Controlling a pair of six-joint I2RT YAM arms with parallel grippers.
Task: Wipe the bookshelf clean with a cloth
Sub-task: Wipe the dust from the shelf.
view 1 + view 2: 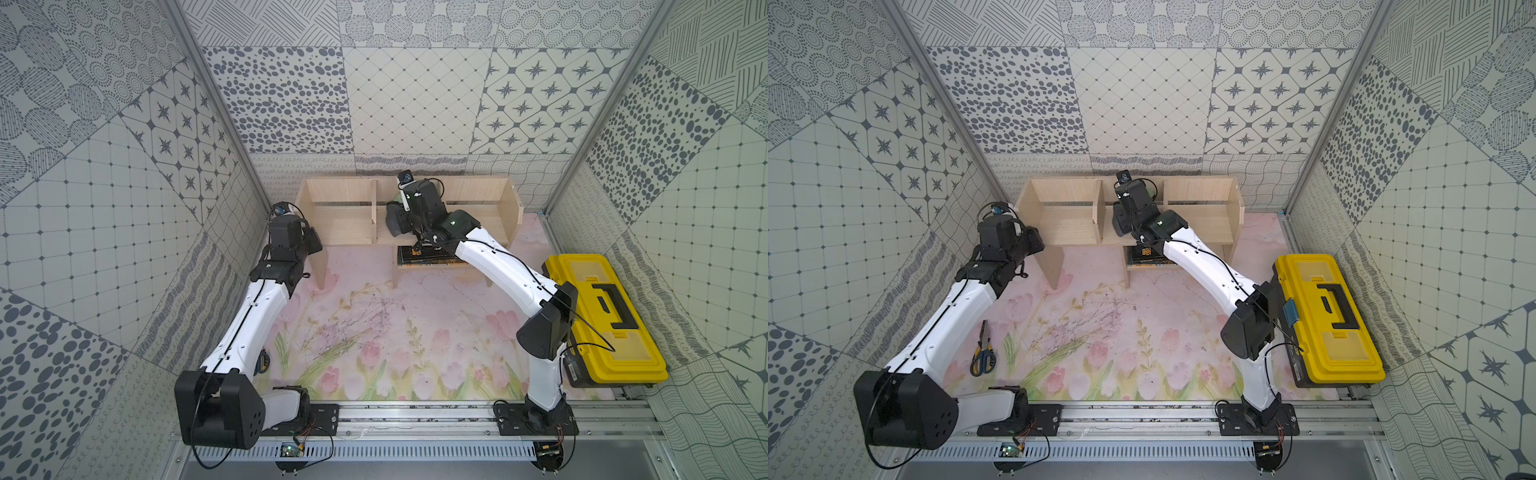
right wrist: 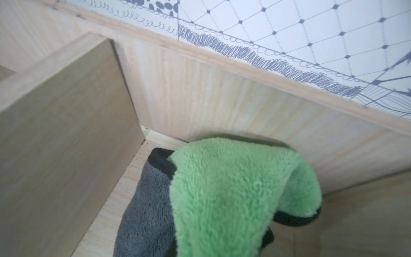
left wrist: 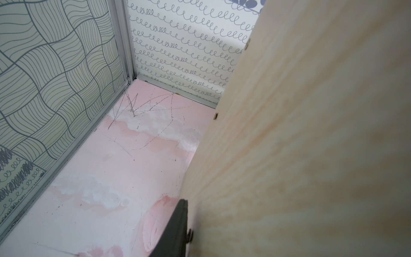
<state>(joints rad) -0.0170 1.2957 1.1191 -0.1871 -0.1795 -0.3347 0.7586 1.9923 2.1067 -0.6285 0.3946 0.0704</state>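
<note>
We've got the right claw [image 1: 400,217] shut tight on the cloth [image 2: 233,189], green side draped over, grey side down on the floor of the bookshelf's [image 1: 340,224] middle compartment, just beside a divider [image 2: 66,133]. The left claw [image 1: 314,243] sits against the side panel [image 3: 311,133]; we cannot tell whether it grips.

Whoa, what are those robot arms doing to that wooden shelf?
They're cleaning it. The right gripper holds a fluffy green-and-grey cloth down in the middle compartment of the pale wooden bookshelf. The left gripper sits against the shelf's left side panel, perhaps steadying it, though we can't tell whether it grips.
</note>
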